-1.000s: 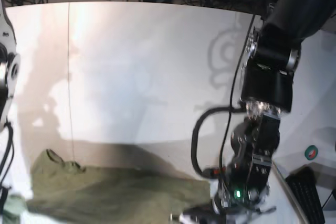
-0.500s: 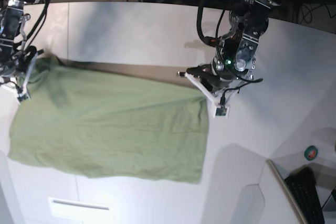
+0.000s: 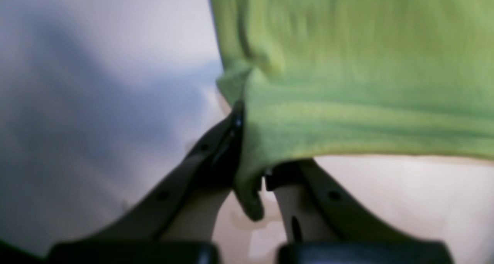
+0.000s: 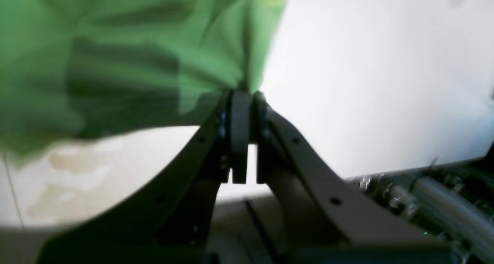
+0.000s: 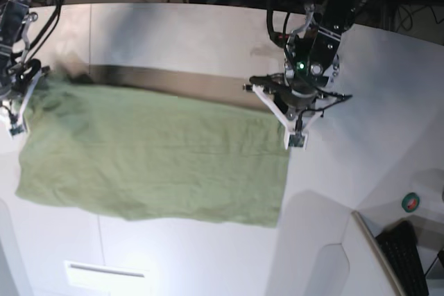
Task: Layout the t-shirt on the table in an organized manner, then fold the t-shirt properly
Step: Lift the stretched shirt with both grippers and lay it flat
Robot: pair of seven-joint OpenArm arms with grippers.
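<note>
Right now your two arms hold the t-shirt [image 5: 152,157] stretched between them above the table [image 5: 173,39]. From the base camera, the olive-green cloth hangs as a wide, fairly flat sheet, its upper edge running from one gripper to the other and its lower edge loose nearer the camera. A dark band of shadow lies on the white surface just behind that upper edge.

Your left gripper [image 5: 277,112], on the right of the base view, is clamped on the shirt's upper right corner. Its wrist camera shows the fingers [image 3: 216,156] closed with a fold of green cloth pinched between them and a small tail of fabric poking out below.

Your right gripper [image 5: 17,98], at the left edge of the base view, is closed on the opposite corner. Its wrist camera, though blurred, shows both fingers [image 4: 241,129] pressed together with bunched cloth fanning out from their tips.
</note>
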